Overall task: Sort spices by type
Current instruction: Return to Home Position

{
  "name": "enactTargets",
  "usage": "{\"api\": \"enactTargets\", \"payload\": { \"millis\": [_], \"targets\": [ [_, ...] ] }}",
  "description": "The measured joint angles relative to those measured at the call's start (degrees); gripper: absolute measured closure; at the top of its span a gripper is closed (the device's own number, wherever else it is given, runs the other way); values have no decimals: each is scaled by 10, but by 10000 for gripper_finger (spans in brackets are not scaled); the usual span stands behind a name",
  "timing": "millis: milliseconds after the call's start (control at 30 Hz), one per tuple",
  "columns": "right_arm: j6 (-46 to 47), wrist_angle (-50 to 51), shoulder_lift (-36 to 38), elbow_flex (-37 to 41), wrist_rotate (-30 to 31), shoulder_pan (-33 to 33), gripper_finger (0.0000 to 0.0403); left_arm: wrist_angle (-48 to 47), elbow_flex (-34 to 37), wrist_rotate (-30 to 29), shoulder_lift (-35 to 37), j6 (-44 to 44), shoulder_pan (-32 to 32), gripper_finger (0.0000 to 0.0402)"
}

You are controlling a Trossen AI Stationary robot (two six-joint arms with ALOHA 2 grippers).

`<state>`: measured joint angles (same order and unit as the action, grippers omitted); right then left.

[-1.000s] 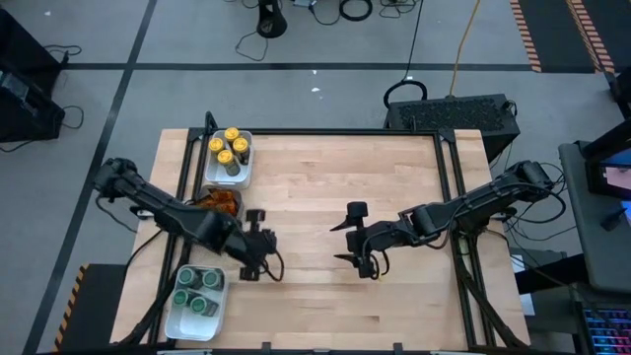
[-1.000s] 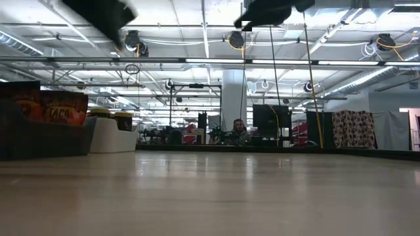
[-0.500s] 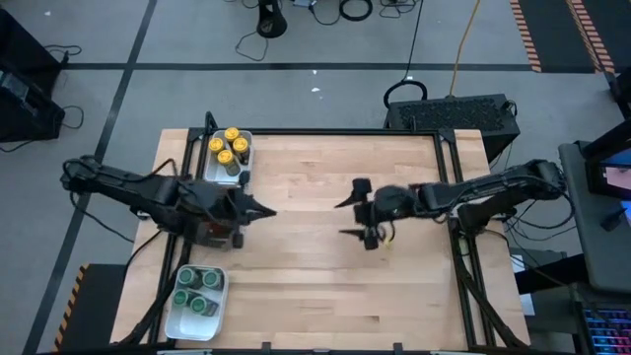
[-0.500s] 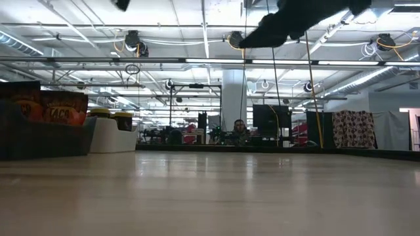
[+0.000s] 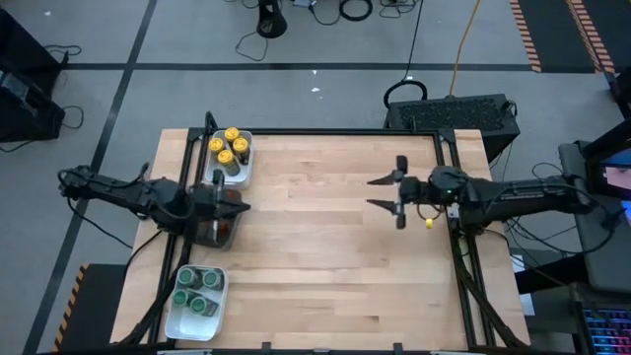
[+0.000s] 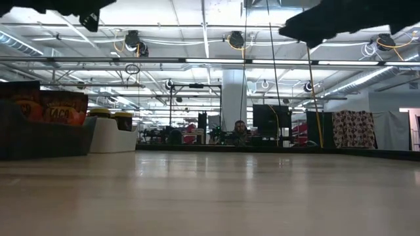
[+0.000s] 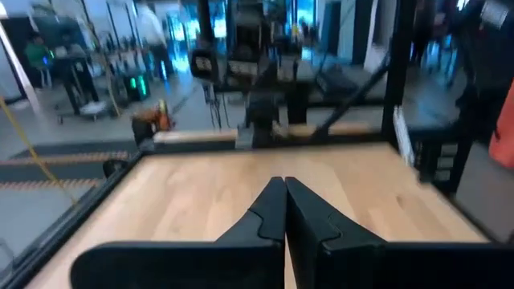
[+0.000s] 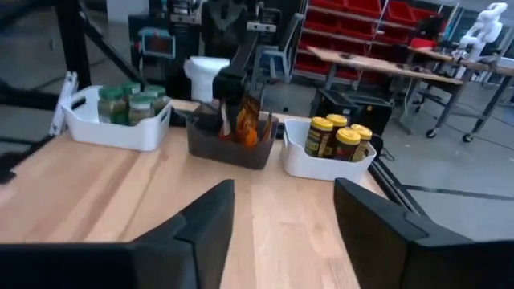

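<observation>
High view first: my right gripper (image 5: 377, 193) hangs over the right half of the surface (image 5: 315, 256), fingers spread wide with nothing between them. My left gripper (image 7: 283, 201) hovers above the dark grey tray (image 8: 233, 150) at the left edge, fingers pressed together and empty. Yellow-lidded jars (image 5: 228, 146) stand in one white tray (image 8: 321, 167). Green-lidded jars (image 5: 197, 293) stand in the other white tray (image 8: 112, 132). Orange-brown packets (image 8: 247, 122) sit in the dark tray between them.
</observation>
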<state>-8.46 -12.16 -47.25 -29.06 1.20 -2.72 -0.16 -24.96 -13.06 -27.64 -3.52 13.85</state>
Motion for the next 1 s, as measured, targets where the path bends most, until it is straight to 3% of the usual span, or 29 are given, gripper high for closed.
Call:
{"api": "enactTargets", "payload": {
  "millis": [367, 633, 1000],
  "targets": [
    [53, -34, 131, 98, 9, -3, 307, 4, 69, 9, 117, 2, 0, 394],
    [67, -27, 176, 137, 91, -4, 394, -4, 107, 9, 173, 2, 0, 392],
    [128, 22, 212, 178, 90, -4, 402, 11, 159, 9, 226, 35, 0, 391]
  ]
}}
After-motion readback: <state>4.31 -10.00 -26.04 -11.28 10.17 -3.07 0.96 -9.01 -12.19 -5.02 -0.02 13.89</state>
